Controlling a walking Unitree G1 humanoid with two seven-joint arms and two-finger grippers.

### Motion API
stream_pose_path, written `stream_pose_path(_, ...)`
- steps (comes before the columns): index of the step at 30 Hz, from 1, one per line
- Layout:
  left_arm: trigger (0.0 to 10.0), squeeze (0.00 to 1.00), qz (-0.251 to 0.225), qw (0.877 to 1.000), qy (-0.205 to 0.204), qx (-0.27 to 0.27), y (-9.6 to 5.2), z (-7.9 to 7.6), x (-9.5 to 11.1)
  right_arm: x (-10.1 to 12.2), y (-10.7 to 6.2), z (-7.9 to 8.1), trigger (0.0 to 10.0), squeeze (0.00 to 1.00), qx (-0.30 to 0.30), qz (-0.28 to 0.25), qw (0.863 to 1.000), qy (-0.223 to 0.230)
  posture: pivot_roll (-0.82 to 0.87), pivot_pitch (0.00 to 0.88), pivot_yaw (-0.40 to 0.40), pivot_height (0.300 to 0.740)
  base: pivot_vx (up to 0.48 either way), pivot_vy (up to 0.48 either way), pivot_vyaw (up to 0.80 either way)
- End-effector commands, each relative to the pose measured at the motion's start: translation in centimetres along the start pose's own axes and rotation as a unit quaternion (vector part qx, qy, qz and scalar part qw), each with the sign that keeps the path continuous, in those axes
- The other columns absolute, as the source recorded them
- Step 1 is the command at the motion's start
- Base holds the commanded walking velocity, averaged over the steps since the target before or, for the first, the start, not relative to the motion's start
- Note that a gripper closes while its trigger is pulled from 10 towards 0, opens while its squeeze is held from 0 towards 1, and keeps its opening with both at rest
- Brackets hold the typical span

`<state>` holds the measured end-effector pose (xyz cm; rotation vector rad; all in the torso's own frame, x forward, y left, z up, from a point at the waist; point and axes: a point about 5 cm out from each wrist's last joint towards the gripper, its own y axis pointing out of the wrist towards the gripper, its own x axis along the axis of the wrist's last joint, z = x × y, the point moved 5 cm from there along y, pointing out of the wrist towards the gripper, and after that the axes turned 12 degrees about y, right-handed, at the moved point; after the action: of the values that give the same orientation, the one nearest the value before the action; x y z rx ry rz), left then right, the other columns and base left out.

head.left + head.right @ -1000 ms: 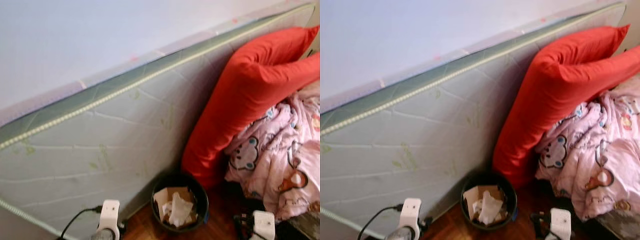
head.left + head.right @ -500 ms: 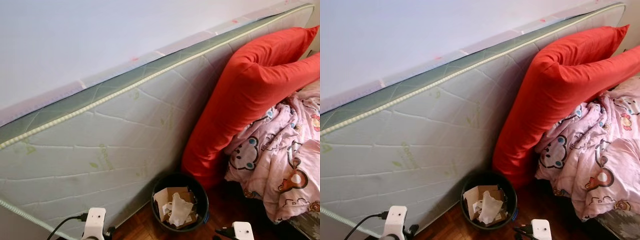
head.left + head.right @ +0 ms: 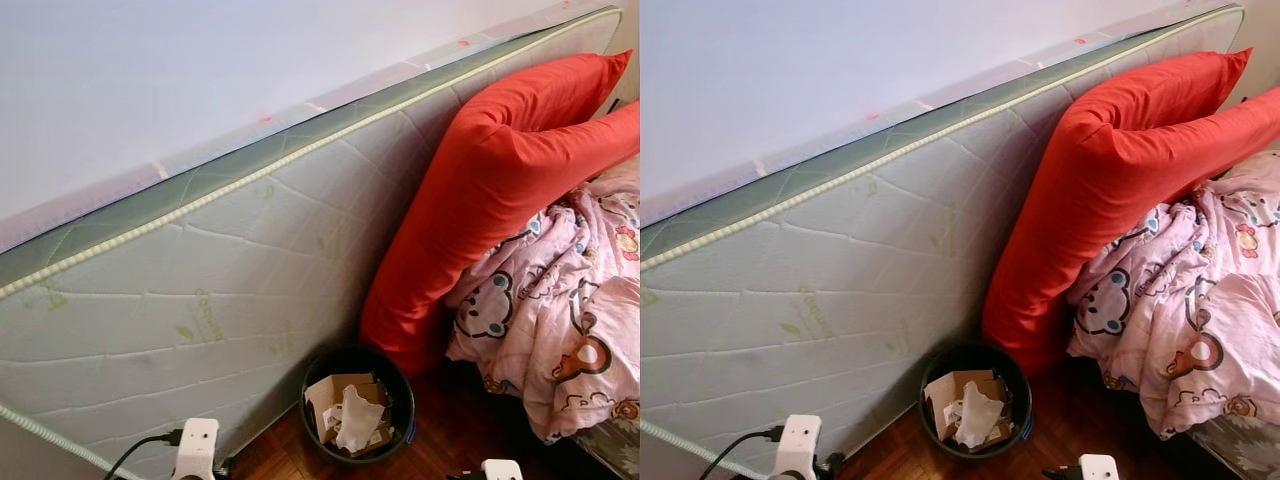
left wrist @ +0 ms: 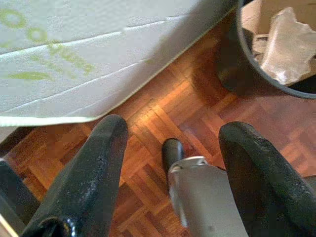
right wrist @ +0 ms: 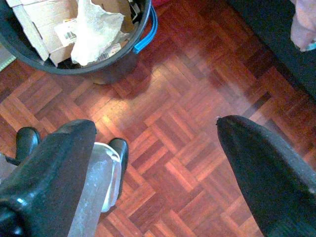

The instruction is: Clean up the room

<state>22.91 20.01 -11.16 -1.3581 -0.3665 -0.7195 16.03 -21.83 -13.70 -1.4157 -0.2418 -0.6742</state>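
My left claw (image 4: 170, 148) hangs low over the reddish-brown parquet floor (image 5: 197, 148), fingers spread wide and holding nothing; my right claw (image 5: 155, 163) is likewise wide and empty above the same floor. Just ahead between them stands the round black waste bin (image 3: 358, 405), holding torn cardboard and crumpled white paper (image 3: 354, 420). It sits against the pale quilted mattress (image 3: 200, 310) leaning on the wall, just below the big red pillow (image 3: 480, 190). Right of it lies the pink cartoon-print quilt (image 3: 565, 320).

there is one mattress (image 3: 200, 300) on its edge, one red pillow (image 3: 490, 190) and one pink cartoon blanket (image 3: 560, 320). one black bin (image 3: 358, 404) holds one cardboard box (image 3: 335, 392) and one white wrapper (image 3: 355, 420).
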Motion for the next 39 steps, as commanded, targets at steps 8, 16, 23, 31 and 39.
stream_pose_path(8,10.0,0.00,0.004,1.000,0.000,-0.005,-0.1,-0.2,-0.4,-1.7,0.0,1.3,10.0,0.00,0.004,0.019,1.000,0.004,0.01,0.062,-0.034,0.740,0.000,-0.191,0.00)
stream_pose_path(16,10.0,0.00,0.010,1.000,-0.003,-0.007,-0.2,-0.2,-0.9,-1.4,0.1,1.2,10.0,0.00,-0.003,0.016,1.000,0.007,-0.01,0.065,-0.030,0.740,0.000,-0.401,0.00)
stream_pose_path(23,10.0,0.00,0.012,1.000,-0.004,-0.007,-0.3,0.0,-1.2,-0.4,0.5,1.9,10.0,0.00,-0.002,0.009,1.000,0.005,-0.02,0.045,-0.018,0.740,0.000,-0.397,0.00)
stream_pose_path(31,10.0,0.00,0.014,1.000,-0.004,-0.006,-0.3,0.0,-1.3,-0.6,0.6,2.2,10.0,0.00,-0.001,0.016,1.000,0.006,-0.01,0.029,-0.016,0.740,0.000,-0.388,-0.35)
stream_pose_path(39,10.0,0.00,0.016,1.000,-0.007,-0.003,-0.3,0.2,-1.4,-0.6,0.7,2.4,10.0,0.00,0.002,0.015,1.000,0.006,-0.01,0.018,-0.016,0.740,0.000,-0.384,-0.63)
